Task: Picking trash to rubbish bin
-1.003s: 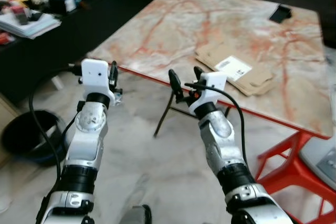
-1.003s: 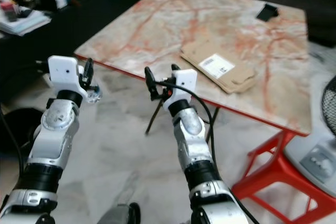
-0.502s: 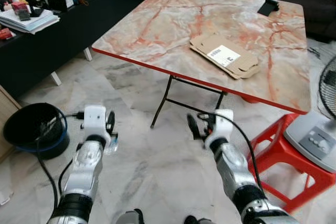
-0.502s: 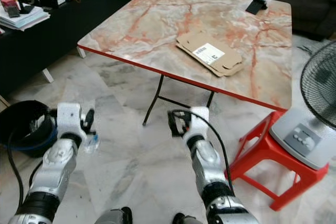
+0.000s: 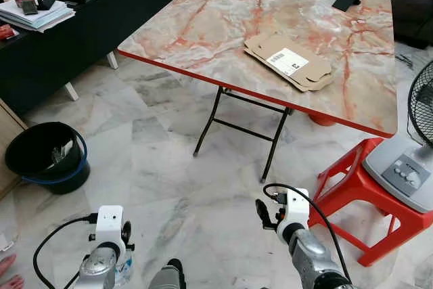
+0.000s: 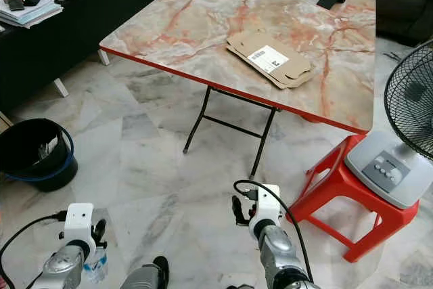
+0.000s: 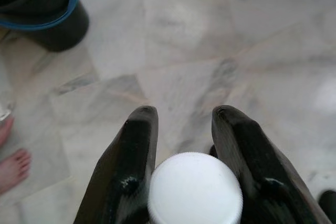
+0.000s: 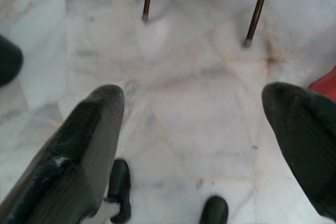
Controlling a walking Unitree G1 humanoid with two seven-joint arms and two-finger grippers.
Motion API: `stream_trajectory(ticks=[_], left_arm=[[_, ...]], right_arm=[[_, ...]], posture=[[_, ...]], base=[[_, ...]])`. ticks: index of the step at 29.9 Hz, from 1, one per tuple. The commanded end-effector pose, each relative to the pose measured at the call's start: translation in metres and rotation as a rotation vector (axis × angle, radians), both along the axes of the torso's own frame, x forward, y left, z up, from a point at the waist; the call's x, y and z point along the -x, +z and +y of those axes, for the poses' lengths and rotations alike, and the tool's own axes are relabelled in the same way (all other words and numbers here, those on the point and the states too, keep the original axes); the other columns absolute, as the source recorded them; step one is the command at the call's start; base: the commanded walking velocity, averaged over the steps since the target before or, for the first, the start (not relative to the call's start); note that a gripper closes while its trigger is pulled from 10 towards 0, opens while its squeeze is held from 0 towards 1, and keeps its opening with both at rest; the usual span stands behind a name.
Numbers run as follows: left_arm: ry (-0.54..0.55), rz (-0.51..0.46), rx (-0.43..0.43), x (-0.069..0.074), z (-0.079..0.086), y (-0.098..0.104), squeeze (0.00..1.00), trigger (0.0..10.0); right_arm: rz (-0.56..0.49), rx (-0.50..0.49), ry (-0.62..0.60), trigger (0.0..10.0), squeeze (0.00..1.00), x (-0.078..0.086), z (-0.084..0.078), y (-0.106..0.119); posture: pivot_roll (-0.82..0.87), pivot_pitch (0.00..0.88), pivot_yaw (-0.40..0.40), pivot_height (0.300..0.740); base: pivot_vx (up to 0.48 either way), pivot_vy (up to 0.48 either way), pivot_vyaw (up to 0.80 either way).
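Bottle: clear plastic bottle with white cap (image 7: 195, 188), pinched between left gripper (image 7: 181, 145) fingers.
Bin: black round rubbish bin (image 5: 45, 156), on marble floor (image 5: 162, 181).
Right gripper (image 8: 210, 145): fingers spread, holding nothing.

The floor (image 5: 162, 167) was of pale grey marble tiles. A folding table (image 5: 223, 25) with a marble-patterned top and a red edge stood on thin black legs. A red plastic stool (image 5: 358, 194) stood just beside it, and a grey fan (image 5: 409, 167) rested there. A long black cabinet (image 5: 61, 45) carried books (image 5: 34, 15).
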State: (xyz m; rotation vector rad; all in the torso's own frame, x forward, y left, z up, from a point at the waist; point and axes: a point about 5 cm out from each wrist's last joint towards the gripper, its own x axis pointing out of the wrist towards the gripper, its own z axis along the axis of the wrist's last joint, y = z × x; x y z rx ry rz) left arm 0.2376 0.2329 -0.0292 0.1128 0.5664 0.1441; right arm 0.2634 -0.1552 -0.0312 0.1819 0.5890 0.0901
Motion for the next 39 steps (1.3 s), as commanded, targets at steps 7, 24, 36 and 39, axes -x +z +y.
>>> stream_trajectory(ticks=[7,24,36,39], left_arm=[[0.073,0.147,-0.011,0.046,0.008,-0.031,0.00,10.0],[0.159,0.254,-0.030,0.067,0.014,-0.044,0.00,10.0],[0.173,0.316,-0.028,0.082,0.012,-0.052,0.00,10.0],[0.174,0.324,-0.026,0.084,0.011,-0.053,0.00,10.0]], right_arm=[[0.113,0.035,-0.013,10.0,0.00,0.026,-0.005,-0.021],[0.237,0.051,0.002,10.0,0.00,0.050,-0.002,-0.038],[0.294,0.089,0.000,10.0,0.00,0.068,-0.009,-0.047],[0.299,0.087,0.001,10.0,0.00,0.070,-0.010,-0.049]], posture=[[0.10,0.199,-0.025,0.740],[0.09,0.213,-0.031,0.740],[0.10,0.208,-0.031,0.740],[0.09,0.203,-0.026,0.740]], base=[[0.000,0.000,0.25],[0.014,0.000,0.00],[0.267,0.000,0.54],[0.270,0.000,0.00]])
